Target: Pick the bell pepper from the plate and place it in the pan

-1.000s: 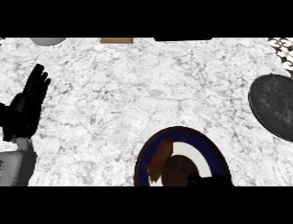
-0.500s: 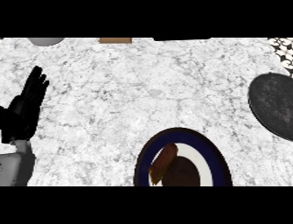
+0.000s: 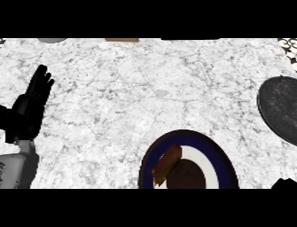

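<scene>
- Nothing of the job is done yet: the pepper lies on the plate, and the pan, up and right of the plate, holds nothing.
- Left hand rests far left of the plate on the counter, fingers straight.
- Right hand barely shows beside the plate; I cannot tell its state.

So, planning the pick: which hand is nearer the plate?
Right. The right hand shows at the lower edge just right of the plate; the left hand rests open far to its left.
</scene>
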